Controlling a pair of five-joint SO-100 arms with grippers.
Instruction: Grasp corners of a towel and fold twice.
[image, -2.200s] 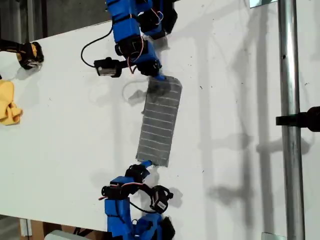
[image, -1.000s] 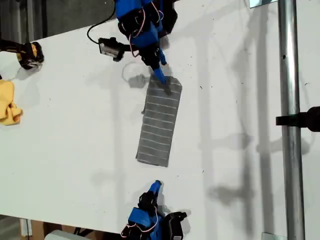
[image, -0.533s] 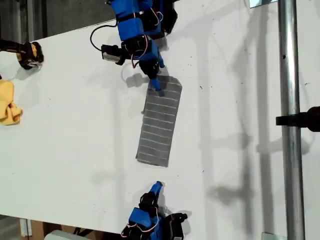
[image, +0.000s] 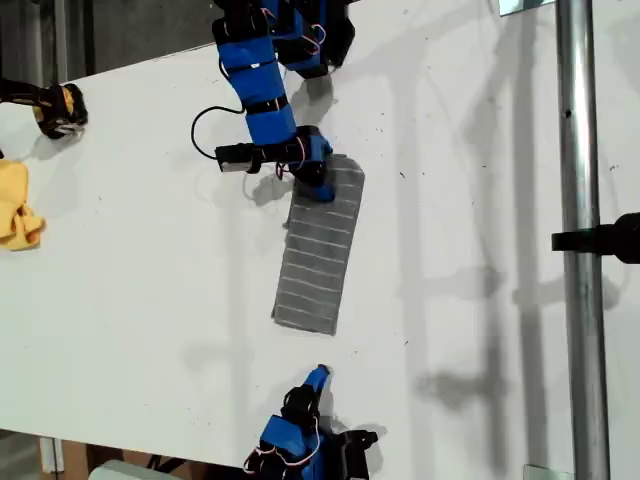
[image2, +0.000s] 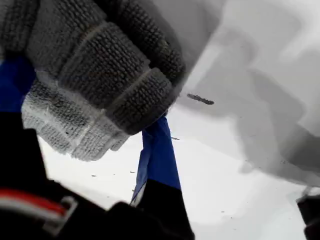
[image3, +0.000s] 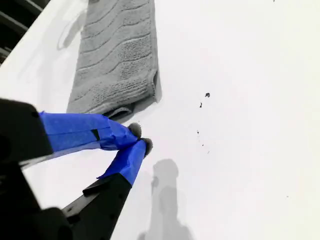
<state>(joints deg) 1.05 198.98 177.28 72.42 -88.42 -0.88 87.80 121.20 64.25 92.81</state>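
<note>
Towel (image: 320, 250) lies near the centre of the exterior view on the white table (image: 130, 250), already a long narrow strip, so we judge one fold done and one left. Its upper end sits under our first gripper (image: 318, 186); the lower end points toward our second gripper (image: 318, 377), which hangs apart from it near the bottom of that view.

First wrist view: thick ribbed cloth bunched right at the blue fingers (image2: 157, 155), layers showing. Fingers are still closing on the towel's upper end, though the contact itself is partly hidden.

Second wrist view: fingertips (image3: 134, 131) together, nothing between them, hovering just short of the towel's near edge (image3: 117, 107).

Handling, our judgement: light, soft, limp terry; it will sag and drape, not slide stiffly. Doubled layers may separate, so take hold at the corners of the short ends, pinching both layers.

Yellow cloth (image: 18, 210) lies well apart at the exterior view's left edge.
</note>
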